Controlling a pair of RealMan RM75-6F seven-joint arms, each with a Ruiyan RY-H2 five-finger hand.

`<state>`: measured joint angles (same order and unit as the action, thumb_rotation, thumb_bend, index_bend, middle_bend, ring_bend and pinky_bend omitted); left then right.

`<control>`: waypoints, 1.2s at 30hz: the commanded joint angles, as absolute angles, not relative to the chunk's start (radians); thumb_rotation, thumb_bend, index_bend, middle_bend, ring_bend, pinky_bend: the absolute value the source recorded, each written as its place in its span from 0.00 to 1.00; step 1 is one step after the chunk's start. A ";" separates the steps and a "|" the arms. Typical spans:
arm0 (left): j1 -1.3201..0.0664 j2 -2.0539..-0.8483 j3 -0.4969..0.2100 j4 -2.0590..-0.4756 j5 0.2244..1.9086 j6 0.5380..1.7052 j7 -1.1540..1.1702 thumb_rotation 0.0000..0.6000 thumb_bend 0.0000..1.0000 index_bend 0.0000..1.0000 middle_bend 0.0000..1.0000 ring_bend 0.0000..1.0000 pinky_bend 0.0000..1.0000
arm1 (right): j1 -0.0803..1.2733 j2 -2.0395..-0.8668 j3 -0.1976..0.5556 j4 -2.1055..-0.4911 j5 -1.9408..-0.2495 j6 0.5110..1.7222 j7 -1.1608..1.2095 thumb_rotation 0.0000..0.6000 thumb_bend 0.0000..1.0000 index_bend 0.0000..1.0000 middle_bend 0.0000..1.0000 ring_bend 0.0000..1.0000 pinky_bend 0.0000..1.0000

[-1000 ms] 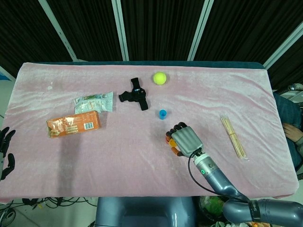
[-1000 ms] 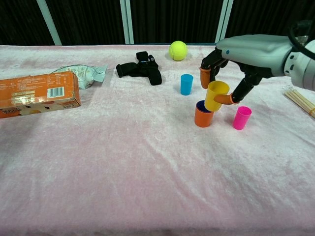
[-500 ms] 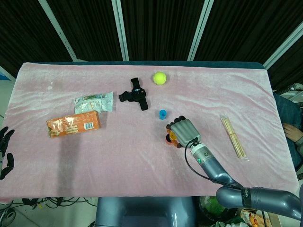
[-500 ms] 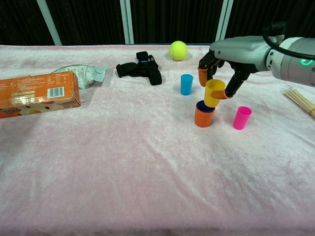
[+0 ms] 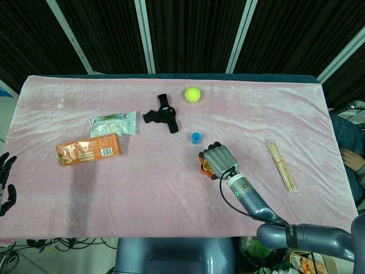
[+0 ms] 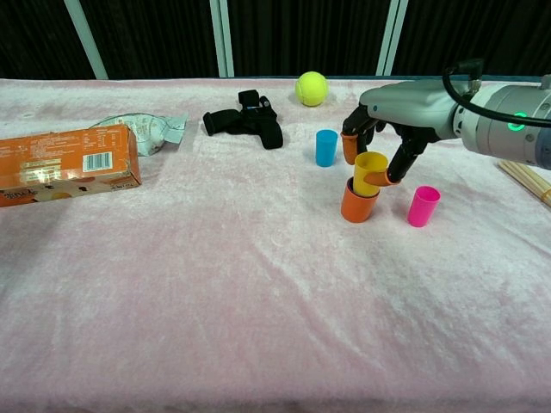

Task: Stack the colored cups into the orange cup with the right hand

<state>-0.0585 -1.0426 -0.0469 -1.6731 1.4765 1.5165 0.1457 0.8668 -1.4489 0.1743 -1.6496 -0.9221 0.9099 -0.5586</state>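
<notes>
So closest to me is the pink-covered desk (image 6: 258, 301), and off its near left corner my left hand (image 5: 5, 182) just hangs with the fingers apart, holding nothing. A bit further in, the orange cup (image 6: 357, 203) sits on the cloth with a dark blue cup nested inside, and my right hand (image 6: 379, 138) has the yellow cup (image 6: 368, 172) pinched between thumb and fingertips, its bottom already down inside the orange cup's mouth, leaning a bit to the right. In the head view my hand pretty much covers that whole stack, only slivers of orange and yellow peek out. The pink cup (image 6: 423, 206) stands upright just to the right of the orange one, not touching it. The light blue cup (image 6: 325, 147) is upright a little further back and to the left. Over on the left side there's an orange snack box (image 6: 67, 165) with a clear food packet (image 6: 142, 129) behind it. Further back is a black strap thing (image 6: 245, 119), then the tennis ball (image 6: 311, 88). Bundle of wooden skewers (image 5: 280, 165) lies way off right.
</notes>
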 commanded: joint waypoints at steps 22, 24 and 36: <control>-0.060 -1.043 -0.046 -1.669 1.478 1.515 0.158 1.00 0.71 0.06 0.02 0.00 0.01 | 0.926 -1.511 0.232 -1.540 -0.732 0.906 -0.525 1.00 0.20 0.20 0.24 0.23 0.21; -0.060 -1.044 -0.046 -1.668 1.478 1.514 0.161 1.00 0.71 0.06 0.02 0.00 0.01 | 0.936 -1.522 0.244 -1.519 -0.727 0.913 -0.526 1.00 0.21 0.22 0.24 0.23 0.21; -0.062 -1.049 -0.046 -1.666 1.472 1.511 0.168 1.00 0.71 0.06 0.02 0.00 0.01 | 1.024 -1.659 0.280 -1.246 -0.694 0.829 -0.495 1.00 0.23 0.26 0.25 0.23 0.21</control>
